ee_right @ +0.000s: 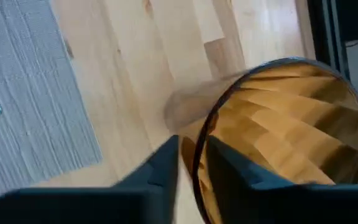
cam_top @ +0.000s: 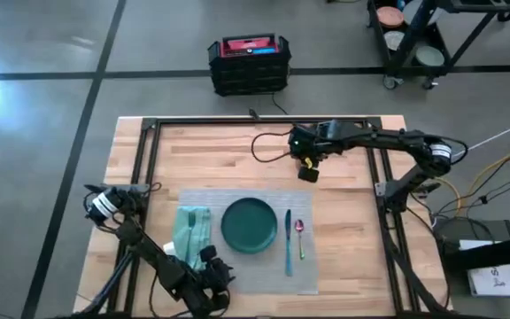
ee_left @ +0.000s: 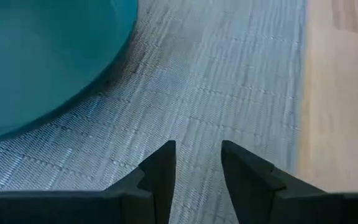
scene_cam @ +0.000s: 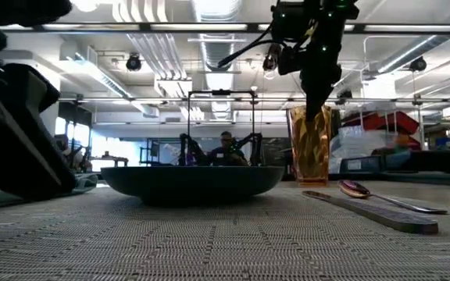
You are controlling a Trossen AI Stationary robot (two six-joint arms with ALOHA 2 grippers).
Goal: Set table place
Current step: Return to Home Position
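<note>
**Right gripper pinching an amber glass beyond the placemat**

The right gripper (ee_right: 192,163) is pinching the rim of an amber faceted glass (ee_right: 291,143), one finger inside the wall and one outside, as the right wrist view is showing up close. From above, that same gripper (cam_top: 308,168) is sitting over bare wood just past the far edge of the placemat, and the glass itself is hardly showing there under the dark fingers. The low view is giving what the overhead misses: the glass (scene_cam: 312,144) is standing upright, with the right gripper (scene_cam: 316,101) coming down onto its rim from above.

The left gripper (ee_left: 197,165) is hovering with its jaws spread a little and nothing between them, looking down on the grey weave beside the plate's edge. The high view is placing it (cam_top: 215,282) at the near edge of the placemat, close to the napkin.

The placemat (cam_top: 237,266) is lying flat in the middle of the near half of the table (cam_top: 220,151). On it, the dark green plate (cam_top: 249,224) is sitting in the centre, the teal napkin (cam_top: 191,232) to its left, and a blue-handled knife (cam_top: 288,241) and a spoon (cam_top: 300,237) to its right. The low view is showing the spoon bowl (scene_cam: 355,188) resting just beside the knife.
</note>
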